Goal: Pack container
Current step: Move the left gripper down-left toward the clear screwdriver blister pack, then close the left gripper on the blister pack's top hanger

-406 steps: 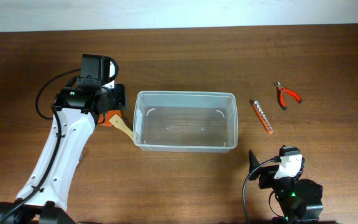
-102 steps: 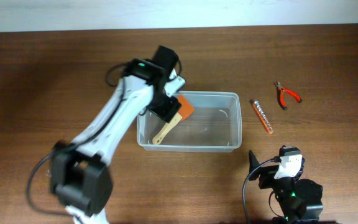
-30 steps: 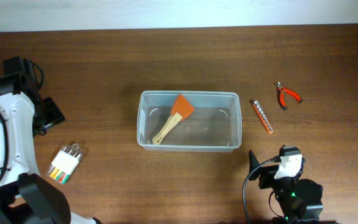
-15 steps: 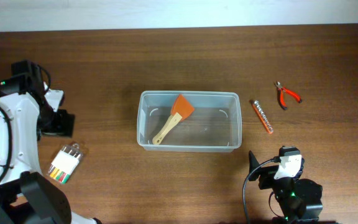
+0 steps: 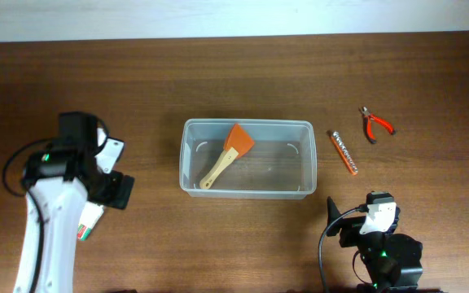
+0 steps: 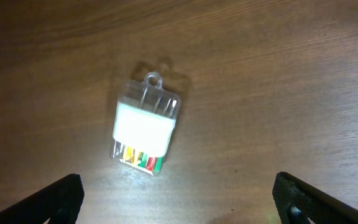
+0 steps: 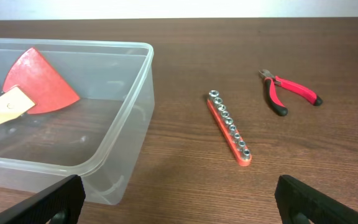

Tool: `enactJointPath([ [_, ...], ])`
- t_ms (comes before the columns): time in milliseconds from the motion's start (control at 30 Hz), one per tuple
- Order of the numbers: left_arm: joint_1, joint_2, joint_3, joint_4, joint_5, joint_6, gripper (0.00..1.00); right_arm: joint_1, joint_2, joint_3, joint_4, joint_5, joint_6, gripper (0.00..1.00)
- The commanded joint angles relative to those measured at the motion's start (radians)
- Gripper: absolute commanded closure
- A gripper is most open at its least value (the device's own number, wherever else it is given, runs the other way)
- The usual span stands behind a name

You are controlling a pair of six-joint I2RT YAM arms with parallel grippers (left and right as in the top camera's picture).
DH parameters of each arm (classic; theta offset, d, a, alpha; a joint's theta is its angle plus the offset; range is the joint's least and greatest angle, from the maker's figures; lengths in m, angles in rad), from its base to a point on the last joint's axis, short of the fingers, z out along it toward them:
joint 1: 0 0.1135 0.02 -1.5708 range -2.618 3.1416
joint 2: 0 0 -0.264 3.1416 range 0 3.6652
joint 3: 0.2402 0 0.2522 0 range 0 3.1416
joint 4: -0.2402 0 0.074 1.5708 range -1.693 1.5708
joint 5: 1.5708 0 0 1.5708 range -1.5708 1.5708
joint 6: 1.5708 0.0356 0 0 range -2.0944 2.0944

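The clear container [image 5: 247, 123] sits mid-table, and an orange-bladed wooden spatula [image 5: 227, 153] lies inside it. In the right wrist view its rim [image 7: 133, 102] is at left, with the spatula [image 7: 39, 81] on the bottom. A small clear case of coloured bits [image 6: 143, 134] lies on the wood just ahead of my open left gripper [image 6: 179, 205], untouched. From overhead the left gripper [image 5: 111, 187] covers most of that case [image 5: 88, 221]. My right gripper [image 5: 344, 221] rests open and empty near the front edge, right of the container.
An orange socket rail [image 5: 344, 152] lies right of the container, also in the right wrist view as the rail [image 7: 229, 127]. Red-handled pliers [image 5: 375, 124] lie further right and back, seen again as the pliers [image 7: 291, 91].
My left arm has swung from the far left edge inward and toward the front, stopping over the clear case, and its jaws have widened. The right arm has not moved.
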State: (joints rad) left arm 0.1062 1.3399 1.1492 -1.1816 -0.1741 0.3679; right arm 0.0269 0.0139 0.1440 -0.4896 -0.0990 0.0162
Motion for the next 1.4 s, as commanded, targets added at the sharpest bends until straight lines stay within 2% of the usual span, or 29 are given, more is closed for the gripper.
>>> enactJointPath([
  [0,0.065,-0.033,-0.071,0.058,0.048,0.031,0.01,0.005,-0.008,-0.006,-0.003,0.026,0.000,0.01],
  [133,0.167,0.014,-0.094,0.134,0.081,0.031,0.01,0.005,-0.008,-0.006,-0.004,0.026,0.000,0.01],
  [333,0.254,0.118,-0.094,0.161,0.062,0.032,0.01,0.005,-0.008,-0.006,-0.004,0.026,0.000,0.01],
  [467,0.263,0.185,-0.095,0.180,0.055,0.077,0.01,0.005,-0.008,-0.006,-0.004,0.029,0.000,0.01],
  [933,0.280,0.252,-0.096,0.127,-0.036,0.462,0.01,0.005,-0.008,-0.006,-0.004,0.034,0.000,0.01],
  [1033,0.289,0.275,-0.096,0.139,-0.036,0.495,0.01,0.005,-0.008,-0.006,-0.004,0.034,0.000,0.01],
  [1367,0.299,0.380,-0.096,0.269,-0.036,0.494,0.01,0.005,-0.008,-0.006,-0.004,0.034,0.000,0.01],
])
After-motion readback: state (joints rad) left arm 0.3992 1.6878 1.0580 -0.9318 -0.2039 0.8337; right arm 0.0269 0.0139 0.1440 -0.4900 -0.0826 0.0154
